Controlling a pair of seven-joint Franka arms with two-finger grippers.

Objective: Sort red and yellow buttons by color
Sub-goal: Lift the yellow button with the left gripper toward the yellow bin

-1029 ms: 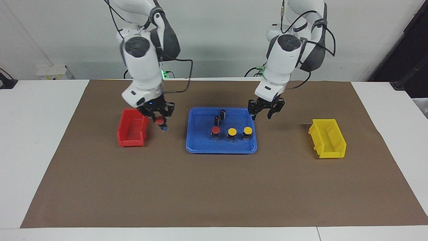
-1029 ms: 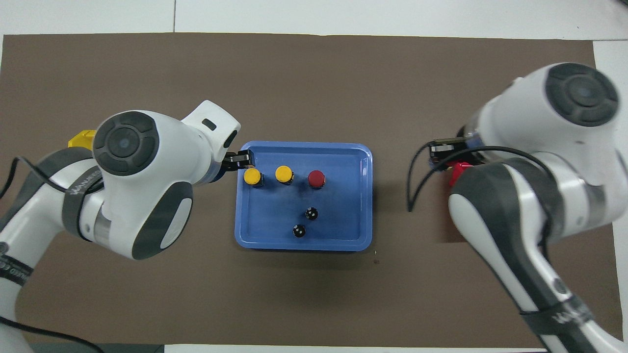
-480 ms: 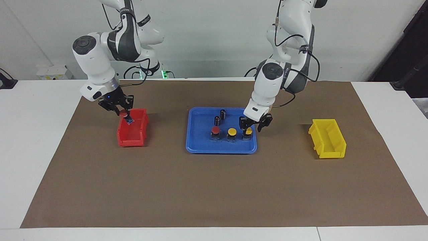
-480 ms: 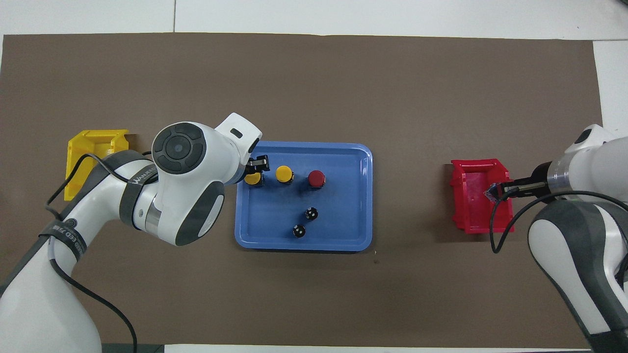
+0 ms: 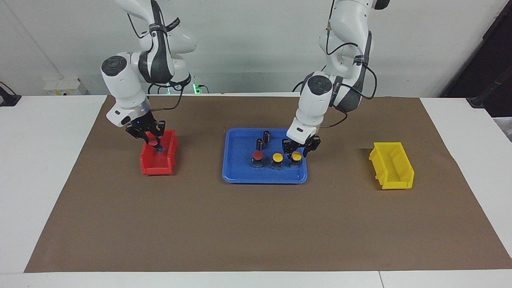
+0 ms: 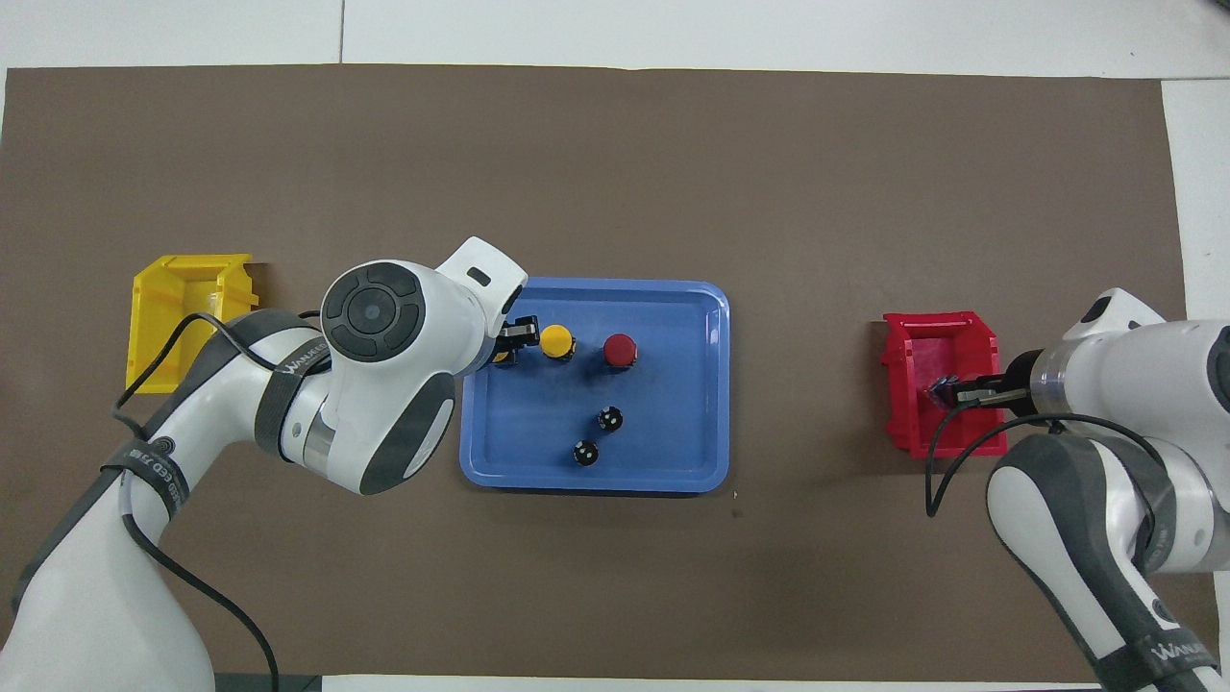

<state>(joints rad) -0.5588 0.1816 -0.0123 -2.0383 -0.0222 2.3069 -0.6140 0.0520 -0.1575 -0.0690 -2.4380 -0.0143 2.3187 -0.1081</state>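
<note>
Yellow button at the left-arm end of the row is the one that matters right now. It sits upright in the blue tray, on the row farthest from the robots, with a second yellow button just beside it and a red button past that. The left gripper is right on top of it, fingers straddling the cap, one on either side. They look partly closed, but I can't tell if they've actually pinched it. So the target lies straight below the tool, and I'd say the move is mostly squeeze and lift, with the neighbour close enough to get bumped.

The yellow bin is well apart from the tray, toward the left arm's end, so that arm is clearly the nearer one.

At the right arm's end, the right gripper is clamped on the other red button, low over the red bin, not yet let go.

Two dark cylinders sit in the tray nearer the robots.
</note>
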